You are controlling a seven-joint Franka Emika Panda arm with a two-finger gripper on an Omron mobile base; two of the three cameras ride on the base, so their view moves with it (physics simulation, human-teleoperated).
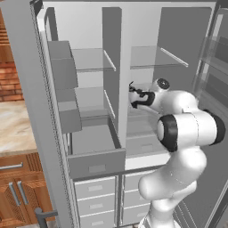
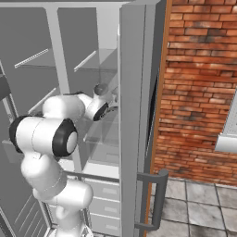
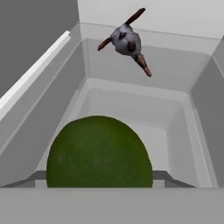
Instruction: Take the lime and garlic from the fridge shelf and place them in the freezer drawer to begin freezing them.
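Note:
The lime (image 3: 99, 153) is a dark green ball that looms large at the bottom middle of the hand view and sits between both fingertips. My gripper (image 1: 132, 95) is inside the fridge's right compartment at middle-shelf height, shut on the lime. Farther in, by the back wall, lies the garlic (image 3: 127, 40), a lumpy bulb that looks grey in the shade, with brown stalk ends. The freezer drawer (image 1: 97, 164) stands pulled out at the lower left of the fridge, a deep grey box with a recessed handle, down and to the left of the gripper.
A grey divider wall (image 1: 113, 75) splits the fridge between the gripper and the freezer drawer. Glass shelves (image 1: 158, 57) hang above the hand. White drawers (image 1: 95, 189) sit below. The open fridge door (image 2: 136, 115) stands close on the right, with a brick wall (image 2: 199, 92) behind it.

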